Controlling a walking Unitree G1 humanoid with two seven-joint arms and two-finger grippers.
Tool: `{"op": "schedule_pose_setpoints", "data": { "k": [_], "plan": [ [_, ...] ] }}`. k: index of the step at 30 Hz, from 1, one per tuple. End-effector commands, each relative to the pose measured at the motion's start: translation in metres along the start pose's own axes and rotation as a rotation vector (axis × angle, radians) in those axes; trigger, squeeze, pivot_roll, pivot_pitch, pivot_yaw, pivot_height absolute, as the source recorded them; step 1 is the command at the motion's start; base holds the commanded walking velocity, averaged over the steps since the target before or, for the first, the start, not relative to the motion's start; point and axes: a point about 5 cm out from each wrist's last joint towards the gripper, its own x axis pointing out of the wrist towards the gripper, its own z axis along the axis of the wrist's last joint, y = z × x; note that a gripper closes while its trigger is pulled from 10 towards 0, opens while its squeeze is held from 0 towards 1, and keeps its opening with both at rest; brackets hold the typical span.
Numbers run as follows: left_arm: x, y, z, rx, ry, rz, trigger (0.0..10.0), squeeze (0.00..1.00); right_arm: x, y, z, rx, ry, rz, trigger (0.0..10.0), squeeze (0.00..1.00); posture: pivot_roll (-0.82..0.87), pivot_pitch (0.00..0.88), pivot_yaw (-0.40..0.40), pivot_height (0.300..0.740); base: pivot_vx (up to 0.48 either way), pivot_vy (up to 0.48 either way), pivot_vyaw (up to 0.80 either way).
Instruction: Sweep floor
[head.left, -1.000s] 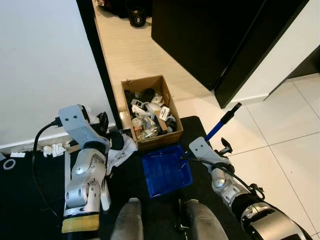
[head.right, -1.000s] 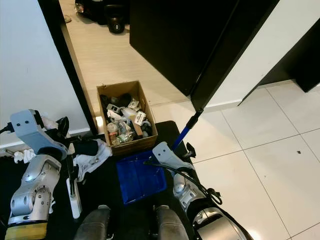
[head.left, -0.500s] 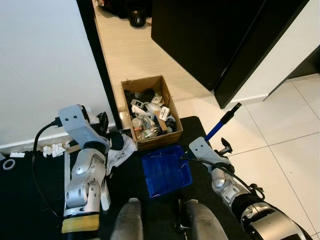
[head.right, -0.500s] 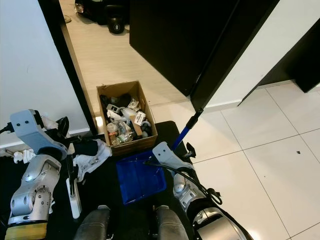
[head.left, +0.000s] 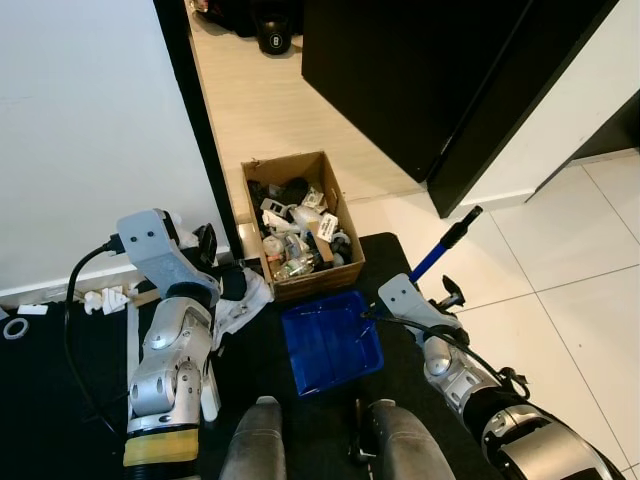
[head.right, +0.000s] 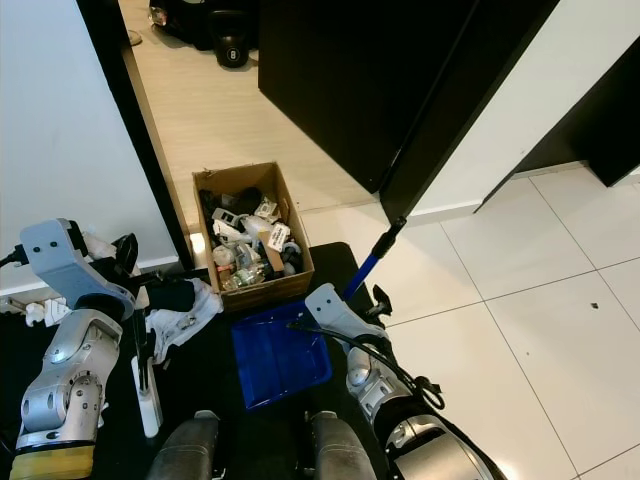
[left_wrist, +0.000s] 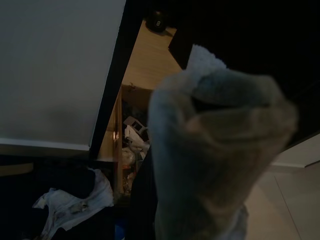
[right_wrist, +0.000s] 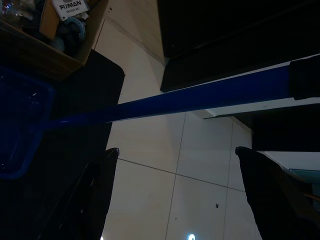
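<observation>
A blue dustpan (head.left: 330, 342) lies on the black mat (head.left: 80, 370) just in front of my feet. Its blue handle (head.left: 440, 250) with a black tip slants up to the right. My right gripper (right_wrist: 175, 150) is open beside that handle, which crosses just beyond its fingers (right_wrist: 102, 190). Up by the door frame, my left gripper (head.left: 205, 243) is shut on a fuzzy grey-white cloth (left_wrist: 215, 130) that hides its fingers in the left wrist view.
A cardboard box (head.left: 320, 280) full of small junk stands against the mat's far edge. A crumpled white cloth (head.left: 240, 300) lies left of it. A black cabinet (head.left: 420, 70) and a black door frame (head.left: 195, 120) flank a wooden floor holding a kettlebell (head.left: 274, 35). White tiles spread to the right.
The dustpan is where it was. Both arms are almost where they were.
</observation>
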Motion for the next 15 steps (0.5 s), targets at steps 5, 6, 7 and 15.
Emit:
{"op": "schedule_pose_setpoints", "data": {
  "k": [5,6,7,15],
  "plan": [
    [-0.0028,-0.0018,-0.0027,0.002,0.001,0.005,10.0,0.00,-0.0037,0.0015,-0.0128,-0.007,0.037,0.015,10.0,0.00,0.15,0.206,-0.116,0.740,0.000,0.000,0.00],
    [-0.0027,-0.0020,-0.0028,0.002,0.001,0.004,10.0,0.00,-0.0037,0.0014,-0.0128,-0.007,0.037,0.015,10.0,0.00,0.15,0.206,-0.116,0.740,0.000,0.000,0.00],
    [-0.0027,-0.0020,-0.0028,0.002,0.001,0.004,10.0,0.00,-0.0037,0.0014,-0.0128,-0.007,0.037,0.015,10.0,0.00,0.15,0.206,-0.116,0.740,0.000,0.000,0.00],
    [-0.0025,-0.0034,-0.0050,-0.001,0.007,0.002,10.0,0.00,-0.0035,0.0012,-0.0125,-0.007,0.037,0.015,10.0,0.00,0.15,0.207,-0.116,0.740,0.000,0.000,0.00]
  ]
}}
